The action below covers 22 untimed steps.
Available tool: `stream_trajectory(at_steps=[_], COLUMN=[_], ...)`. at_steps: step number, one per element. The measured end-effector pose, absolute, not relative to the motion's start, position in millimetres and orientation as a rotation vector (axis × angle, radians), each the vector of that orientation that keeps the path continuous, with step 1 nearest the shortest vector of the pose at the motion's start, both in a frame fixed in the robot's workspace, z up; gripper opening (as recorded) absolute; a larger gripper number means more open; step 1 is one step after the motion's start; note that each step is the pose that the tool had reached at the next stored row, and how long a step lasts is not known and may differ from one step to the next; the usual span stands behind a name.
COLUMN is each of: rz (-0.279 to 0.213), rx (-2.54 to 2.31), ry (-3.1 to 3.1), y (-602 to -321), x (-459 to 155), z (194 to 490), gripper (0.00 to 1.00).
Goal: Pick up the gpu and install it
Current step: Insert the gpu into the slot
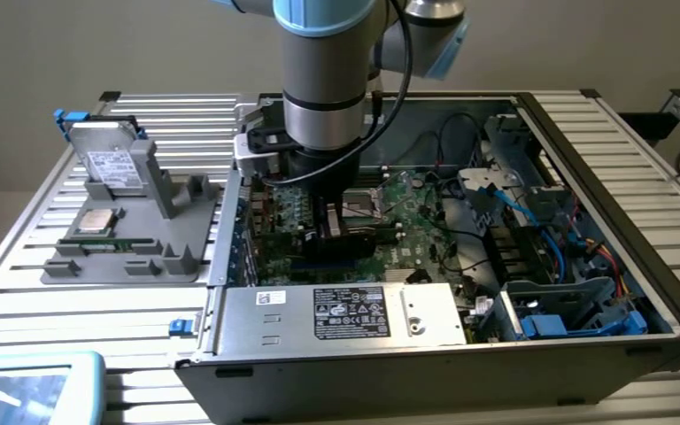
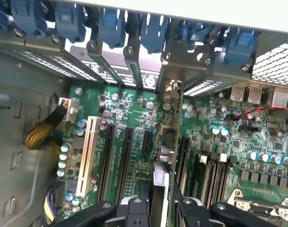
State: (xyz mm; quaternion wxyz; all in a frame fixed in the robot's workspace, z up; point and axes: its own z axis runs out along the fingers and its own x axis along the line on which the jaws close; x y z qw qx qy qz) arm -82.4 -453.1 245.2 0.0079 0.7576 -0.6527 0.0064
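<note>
We are pinching the gpu [image 2: 165, 156] edge-on in the partly closed pincer [image 2: 160, 213], upright at the slots of the motherboard [image 2: 134, 106], and judging it light, stiff yet fragile, best held by its board edges.

I have an open computer case [image 1: 435, 376] sitting on a slatted table [image 1: 81, 328]. Its power supply [image 1: 340, 312] lies along the near wall, the green motherboard [image 1: 428, 221] is behind it, and blue cables [image 1: 576, 257] run at the exterior view's right. At the exterior view's left I see a grey holder [image 1: 184, 261]. It carries a hard drive [image 1: 113, 164] upright at its far end, with a processor chip [image 1: 95, 221] and a memory stick [image 1: 104, 244] nearer. The wrist view gives me a white slot [image 2: 87, 156] and a yellow-sleeved cable bundle [image 2: 40, 135].
</note>
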Motion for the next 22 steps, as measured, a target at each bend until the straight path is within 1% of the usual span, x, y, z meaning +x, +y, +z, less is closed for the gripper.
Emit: stream_trajectory(at_steps=[15, 22], rz=[0.021, 0.021], rx=[2.368, 2.366], ry=[-2.041, -2.043], y=[-453, -453], x=[-79, -71], z=[248, 261], gripper=[0.27, 0.27])
